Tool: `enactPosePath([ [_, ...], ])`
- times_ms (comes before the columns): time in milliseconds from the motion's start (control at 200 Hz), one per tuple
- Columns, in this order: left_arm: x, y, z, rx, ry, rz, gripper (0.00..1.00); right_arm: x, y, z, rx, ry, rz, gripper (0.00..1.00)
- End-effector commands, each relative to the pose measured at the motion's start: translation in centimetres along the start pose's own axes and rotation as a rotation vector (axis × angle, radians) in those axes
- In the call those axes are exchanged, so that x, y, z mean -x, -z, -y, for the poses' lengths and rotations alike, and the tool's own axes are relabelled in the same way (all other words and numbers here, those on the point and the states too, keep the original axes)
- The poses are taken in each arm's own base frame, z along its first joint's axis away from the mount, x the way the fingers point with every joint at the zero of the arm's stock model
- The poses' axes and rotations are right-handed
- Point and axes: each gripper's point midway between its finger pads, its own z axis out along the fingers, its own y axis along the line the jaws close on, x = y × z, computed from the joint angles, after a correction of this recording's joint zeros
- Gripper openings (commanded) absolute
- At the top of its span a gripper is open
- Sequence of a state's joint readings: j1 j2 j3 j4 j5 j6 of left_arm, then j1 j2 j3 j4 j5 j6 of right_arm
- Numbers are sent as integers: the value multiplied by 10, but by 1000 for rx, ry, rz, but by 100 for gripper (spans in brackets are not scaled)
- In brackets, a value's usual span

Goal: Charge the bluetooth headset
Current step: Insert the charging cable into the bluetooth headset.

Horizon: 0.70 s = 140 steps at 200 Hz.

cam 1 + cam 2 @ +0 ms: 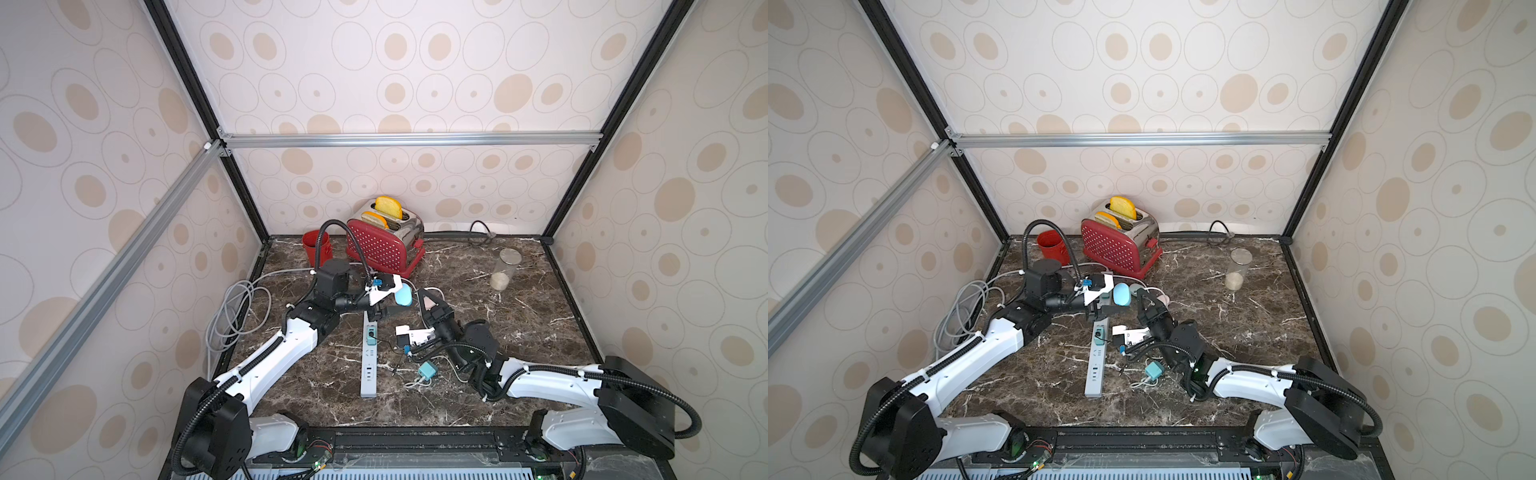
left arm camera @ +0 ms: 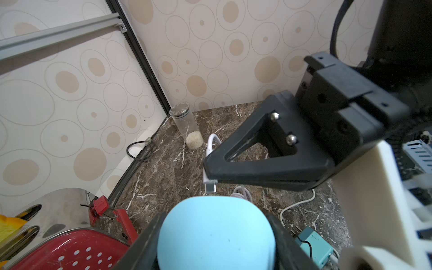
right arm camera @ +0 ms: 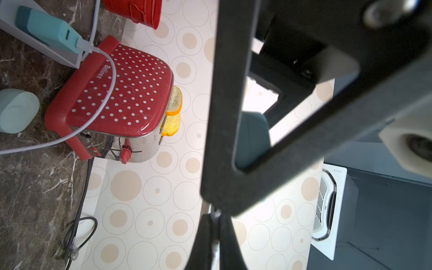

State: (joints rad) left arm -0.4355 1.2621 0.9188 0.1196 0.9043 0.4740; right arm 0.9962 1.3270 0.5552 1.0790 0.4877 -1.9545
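Just beyond the left gripper (image 2: pixel 215 250) clasping the blue case (image 2: pixel 216 222), the right gripper (image 2: pixel 210 172) pinches the plug (image 2: pixel 210 187), pointing straight at it.

My feeds are bright and evenly lit. The light is diffuse and leaves only faint shadows on the dark veined marble desk (image 1: pixel 519 332). In both top views the grey aluminium rail (image 1: pixel 104 282) looks straight. The chrome end of the red dotted toaster (image 2: pixel 56 208) shows smeared reflections. In the right wrist view the left claw (image 3: pixel 219 187) is too close to focus, and the spotted wall (image 3: pixel 259 93) behind it burns white. The pale blue rounded case (image 2: pixel 215 233) looks soft.
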Motion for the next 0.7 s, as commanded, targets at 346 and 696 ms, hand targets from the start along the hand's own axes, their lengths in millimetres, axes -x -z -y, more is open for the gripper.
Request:
enactPosePath([
  [346, 28, 20, 5, -12, -88, 122, 48, 0, 28, 52, -178, -61, 17, 0],
  [696, 45, 33, 9, -42, -91, 191, 48, 0, 27, 55, -175, -69, 10, 0],
])
